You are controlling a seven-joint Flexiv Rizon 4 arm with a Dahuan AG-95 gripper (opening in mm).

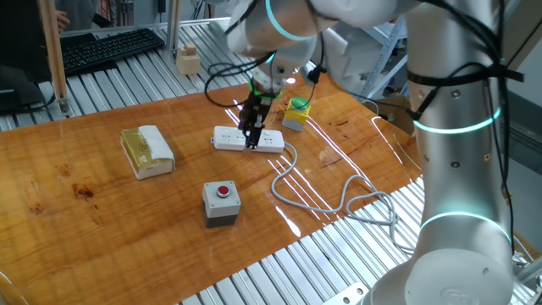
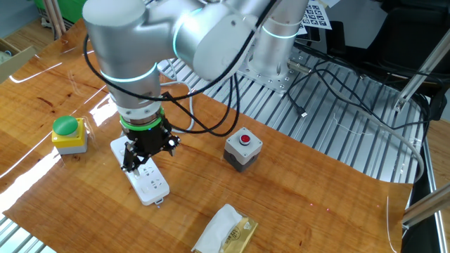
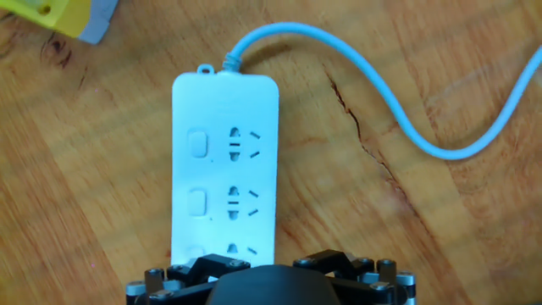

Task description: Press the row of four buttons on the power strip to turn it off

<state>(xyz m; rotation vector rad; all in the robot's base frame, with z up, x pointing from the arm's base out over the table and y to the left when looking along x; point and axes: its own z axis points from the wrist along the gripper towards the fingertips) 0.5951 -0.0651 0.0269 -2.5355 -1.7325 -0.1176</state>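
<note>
Four buttons (image 3: 198,174) mid-press, I judge; my end effector (image 1: 251,141), spread and empty, hovers over power strip (image 3: 224,169); next: descend squarely onto one.

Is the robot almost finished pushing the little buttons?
Hard to say what is done: the buttons show no light or mark. Right now the gripper hangs over the power strip, fingers apart. Whichever buttons are left can't be told from here.
</note>
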